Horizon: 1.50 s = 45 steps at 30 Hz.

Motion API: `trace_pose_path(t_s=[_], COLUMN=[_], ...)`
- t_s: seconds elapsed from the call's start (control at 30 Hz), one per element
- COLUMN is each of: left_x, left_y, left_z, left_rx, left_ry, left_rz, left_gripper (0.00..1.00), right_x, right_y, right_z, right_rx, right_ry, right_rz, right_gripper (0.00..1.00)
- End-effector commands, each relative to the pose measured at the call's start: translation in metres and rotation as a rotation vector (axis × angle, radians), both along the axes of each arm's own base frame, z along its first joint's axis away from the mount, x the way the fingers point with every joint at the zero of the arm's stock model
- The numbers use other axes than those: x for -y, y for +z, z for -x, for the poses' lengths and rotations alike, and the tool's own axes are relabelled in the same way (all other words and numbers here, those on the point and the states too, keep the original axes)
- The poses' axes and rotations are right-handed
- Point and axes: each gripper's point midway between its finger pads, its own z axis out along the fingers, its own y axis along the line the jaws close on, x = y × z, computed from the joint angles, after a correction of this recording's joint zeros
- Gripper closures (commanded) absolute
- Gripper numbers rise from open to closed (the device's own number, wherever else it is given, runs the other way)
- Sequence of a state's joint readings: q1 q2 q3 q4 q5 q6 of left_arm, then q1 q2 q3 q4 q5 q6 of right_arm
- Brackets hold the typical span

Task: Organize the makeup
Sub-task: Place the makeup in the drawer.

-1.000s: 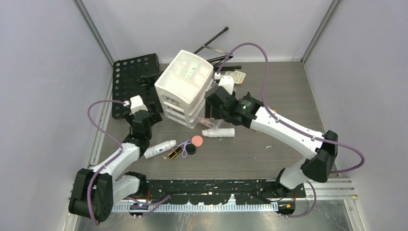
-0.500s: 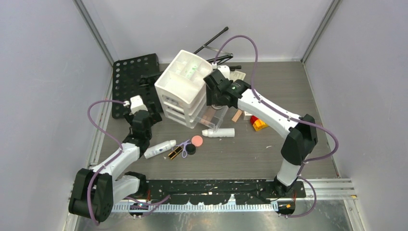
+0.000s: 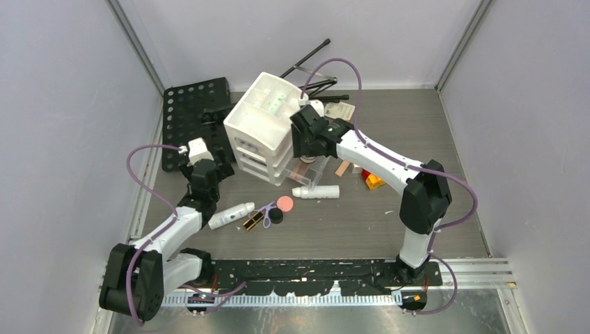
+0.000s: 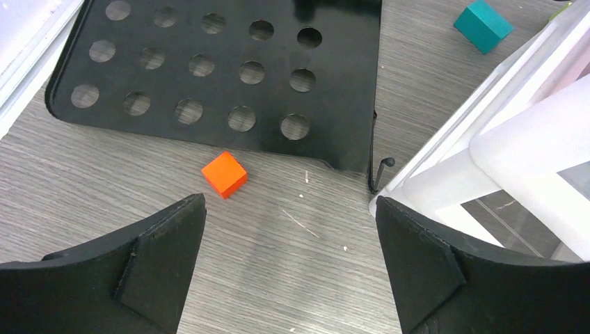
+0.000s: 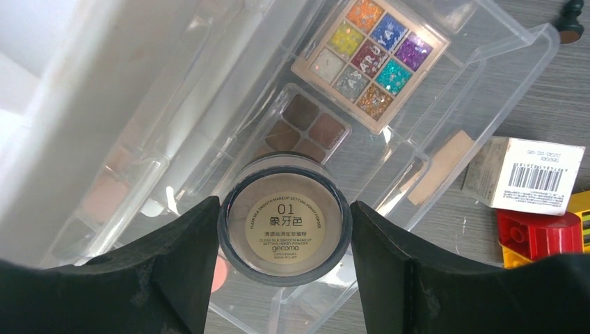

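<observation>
Where legible — powder jar [image 5: 284, 218] — "01 gecomo"

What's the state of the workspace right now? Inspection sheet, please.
Surface: grey wood-grain table, a few pale specks.
Job's things: jar held over the open clear drawer; glitter palette and brown palette in the drawer; bottle, tube, lipstick, compact loose on the table.
Clutter: orange cube, teal cube, red-yellow block, tan block, box, black plate.
Hands: left hand open, empty; right hand shut on the jar.
Cables: purple cable loops off each arm; no snag seen.
Surroundings: grey walls; black tripod-like stand, metal rails.
</observation>
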<state>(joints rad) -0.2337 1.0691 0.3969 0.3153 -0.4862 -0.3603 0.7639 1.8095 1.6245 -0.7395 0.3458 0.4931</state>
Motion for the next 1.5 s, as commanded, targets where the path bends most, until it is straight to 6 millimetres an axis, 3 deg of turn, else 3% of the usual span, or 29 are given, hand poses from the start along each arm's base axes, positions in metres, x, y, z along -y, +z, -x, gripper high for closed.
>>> trace_pose_path(t_s=[0.0, 0.27, 0.73, 0.9, 1.2, 1.37, 1.47], left_x=[-0.002, 0.0, 0.0, 0.0, 0.0, 0.0, 0.0], left_y=[0.023, 0.021, 0.021, 0.02, 0.02, 0.02, 0.02], left_z=[-0.008, -0.009, -0.011, -0.011, -0.011, -0.011, -0.011], left_rx=[0.072, 0.066, 0.063, 0.061, 0.061, 0.059, 0.059], left_ry=[0.022, 0.016, 0.015, 0.016, 0.018, 0.015, 0.017], left_rz=[0.014, 0.015, 0.013, 0.012, 0.011, 0.012, 0.011], left_gripper=[0.05, 0.05, 0.05, 0.05, 0.05, 0.05, 0.05], right_x=[-0.003, 0.001, 0.006, 0.008, 0.013, 0.006, -0.012], right_y=[0.002, -0.014, -0.011, 0.004, 0.064, 0.065, 0.061], right_z=[0.003, 0.013, 0.017, 0.014, 0.02, 0.038, 0.061], right_rx=[0.013, -0.027, -0.016, 0.019, 0.159, 0.18, 0.211], right_ry=[0.04, 0.13, 0.145, 0.13, 0.068, 0.064, 0.127], right_rz=[-0.018, 0.038, 0.054, 0.04, -0.089, -0.095, -0.082], right_gripper=[0.52, 0.5, 0.2, 0.17, 0.2, 0.2, 0.18])
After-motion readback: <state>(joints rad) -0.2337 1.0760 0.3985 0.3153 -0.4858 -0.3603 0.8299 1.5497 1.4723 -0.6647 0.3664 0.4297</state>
